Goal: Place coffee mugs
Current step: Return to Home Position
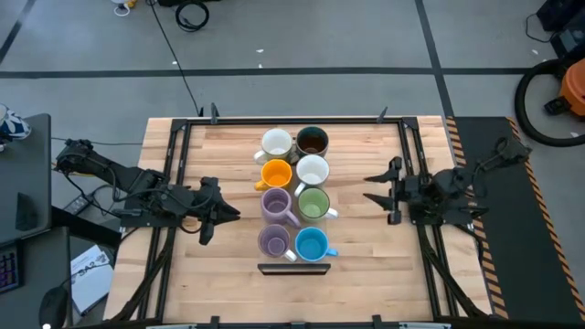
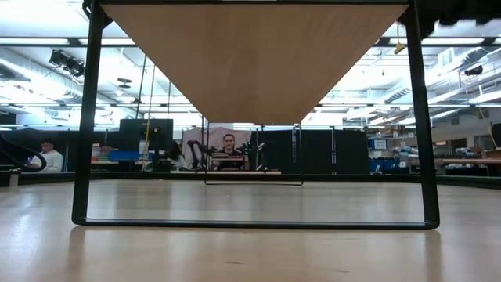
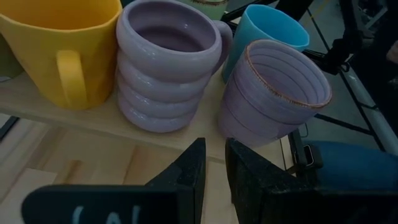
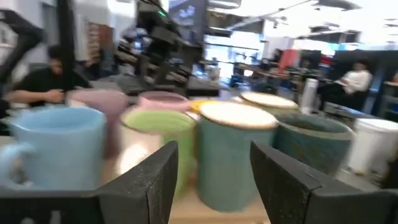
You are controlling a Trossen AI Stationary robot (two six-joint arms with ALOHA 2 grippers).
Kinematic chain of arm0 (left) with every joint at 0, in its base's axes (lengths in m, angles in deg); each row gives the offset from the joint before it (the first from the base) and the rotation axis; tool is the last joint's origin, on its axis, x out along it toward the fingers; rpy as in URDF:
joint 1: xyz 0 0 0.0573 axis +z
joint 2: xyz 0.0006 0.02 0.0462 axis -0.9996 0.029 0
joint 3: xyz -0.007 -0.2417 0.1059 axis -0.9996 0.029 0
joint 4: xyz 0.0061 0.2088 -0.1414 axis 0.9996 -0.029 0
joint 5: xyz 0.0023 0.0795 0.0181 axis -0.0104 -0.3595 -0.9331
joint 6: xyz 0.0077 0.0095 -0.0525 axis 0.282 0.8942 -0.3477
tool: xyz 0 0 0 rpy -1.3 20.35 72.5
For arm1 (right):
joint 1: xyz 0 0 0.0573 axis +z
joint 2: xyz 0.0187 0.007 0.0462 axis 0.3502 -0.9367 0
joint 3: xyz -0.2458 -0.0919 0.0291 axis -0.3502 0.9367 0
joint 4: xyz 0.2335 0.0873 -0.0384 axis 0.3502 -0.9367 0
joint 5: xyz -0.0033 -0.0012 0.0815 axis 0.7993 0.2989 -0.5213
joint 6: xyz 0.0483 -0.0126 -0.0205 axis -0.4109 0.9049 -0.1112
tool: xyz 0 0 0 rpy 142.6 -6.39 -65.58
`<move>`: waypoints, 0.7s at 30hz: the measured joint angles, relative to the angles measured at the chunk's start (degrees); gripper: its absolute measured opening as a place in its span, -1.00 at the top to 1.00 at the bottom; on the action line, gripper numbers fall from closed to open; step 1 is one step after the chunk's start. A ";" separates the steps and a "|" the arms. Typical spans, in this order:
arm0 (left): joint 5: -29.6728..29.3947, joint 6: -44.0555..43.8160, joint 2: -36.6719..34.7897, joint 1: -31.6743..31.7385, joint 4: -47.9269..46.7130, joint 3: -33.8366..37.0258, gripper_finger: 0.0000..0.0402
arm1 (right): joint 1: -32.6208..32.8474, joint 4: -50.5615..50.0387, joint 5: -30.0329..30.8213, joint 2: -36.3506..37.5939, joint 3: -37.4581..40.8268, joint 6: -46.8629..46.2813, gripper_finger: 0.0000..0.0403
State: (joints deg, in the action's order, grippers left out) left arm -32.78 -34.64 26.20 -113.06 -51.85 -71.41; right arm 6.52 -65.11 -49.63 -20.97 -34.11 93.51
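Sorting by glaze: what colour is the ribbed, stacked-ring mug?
Lavender ribbed mug, clearest in the left wrist view.

I am seeing a pale wood-plank table top [image 1: 219, 256], matt, in a black metal frame [image 1: 174, 155]. Ribbed lavender mug [image 3: 168, 68] is looking smooth glazed ceramic; gripper fingers [image 3: 186, 177] matt black.

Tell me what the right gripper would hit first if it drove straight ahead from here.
Most likely the white mug. The right gripper, jaws open and empty, points across the table at the two-column cluster's near side, roughly level with that mug; the green mug sits just beside that line, so depth leaves some doubt.
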 joint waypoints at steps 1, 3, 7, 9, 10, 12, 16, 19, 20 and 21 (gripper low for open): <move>-0.03 0.00 0.00 0.00 0.00 -0.01 0.66 | -1.17 0.34 0.00 0.62 1.13 -0.18 -0.02; -0.05 0.02 0.00 0.00 -0.02 0.01 0.66 | -3.17 0.38 -0.10 2.12 2.78 -1.60 -0.02; -0.07 2.54 0.02 -0.01 0.00 0.01 0.66 | -5.37 0.29 -2.87 6.73 5.83 -3.31 -0.02; -0.05 3.71 0.02 0.00 0.01 0.01 0.66 | -5.56 0.23 -3.07 9.02 7.22 -3.33 -0.02; -0.05 3.98 0.02 0.00 0.00 0.01 0.66 | -5.53 0.23 -3.05 10.24 7.92 -3.29 -0.02; -0.05 4.00 0.02 -0.02 0.00 0.01 0.66 | -5.53 0.22 -2.83 12.61 9.38 -3.21 -0.02; -0.05 4.00 0.02 -0.01 0.00 0.01 0.66 | -5.53 -4.40 -2.69 17.29 11.10 -3.27 -0.02; -0.05 4.03 0.02 -0.02 0.00 0.01 0.66 | -5.53 -8.97 -2.66 20.40 11.61 -4.77 -0.02; -0.05 4.02 0.02 -0.02 0.00 0.01 0.66 | -5.53 -9.48 -2.64 21.33 11.90 -5.05 -0.02; -0.05 4.02 0.02 -0.01 0.00 0.01 0.66 | -5.53 -9.64 -2.64 22.20 12.26 -5.04 -0.02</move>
State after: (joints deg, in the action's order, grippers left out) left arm -32.83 -30.62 26.22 -113.07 -51.85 -71.40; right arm 0.99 -74.76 -52.27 1.22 -21.84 88.48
